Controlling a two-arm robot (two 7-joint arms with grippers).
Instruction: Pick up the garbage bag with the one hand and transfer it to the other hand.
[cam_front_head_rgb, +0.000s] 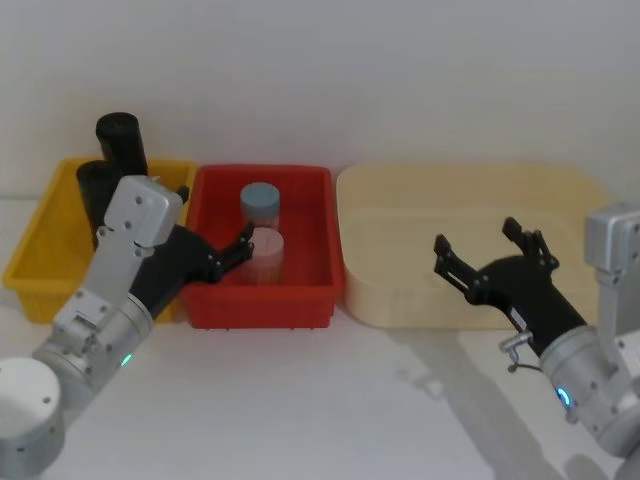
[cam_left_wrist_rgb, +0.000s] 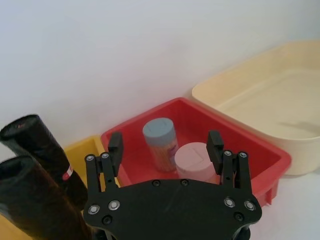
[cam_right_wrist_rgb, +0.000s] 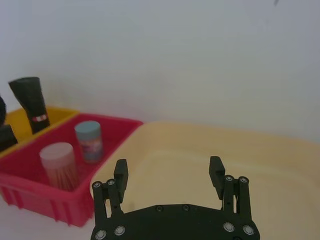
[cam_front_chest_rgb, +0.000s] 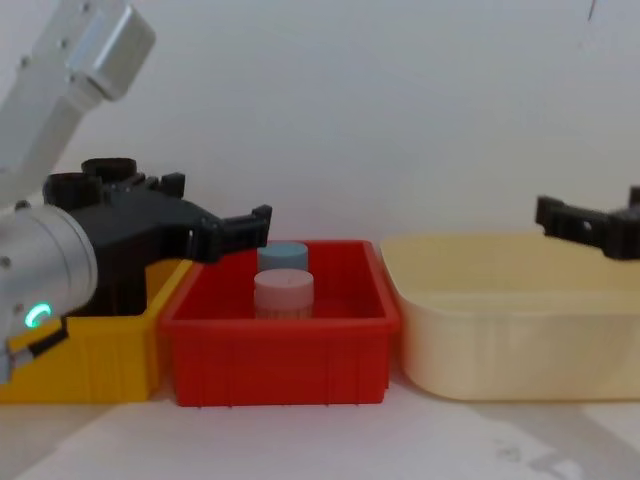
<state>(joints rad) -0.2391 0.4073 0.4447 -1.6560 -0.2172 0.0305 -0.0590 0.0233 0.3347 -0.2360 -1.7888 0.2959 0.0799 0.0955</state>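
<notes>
The garbage bag (cam_left_wrist_rgb: 30, 200) stands nearly upright in the yellow bin (cam_front_head_rgb: 30, 255), just in front of a second black roll (cam_front_head_rgb: 122, 140) that carries a small red-and-white label. Its long axis runs up and down. It lies off to the outer side of the left gripper (cam_front_head_rgb: 238, 250) and behind the fingertips, not between them. The left fingers (cam_left_wrist_rgb: 216, 145) are spread wide and hold nothing, and they point past the bag over the near corner of the red bin (cam_front_head_rgb: 318, 228). The right gripper (cam_front_head_rgb: 478, 238) hangs over the cream tub (cam_front_head_rgb: 580, 190), fingers likewise wide and empty, well apart from the bag with the red bin between. The left gripper is much the nearer, so I judge it must pull back and swing outward to straddle the roll.
</notes>
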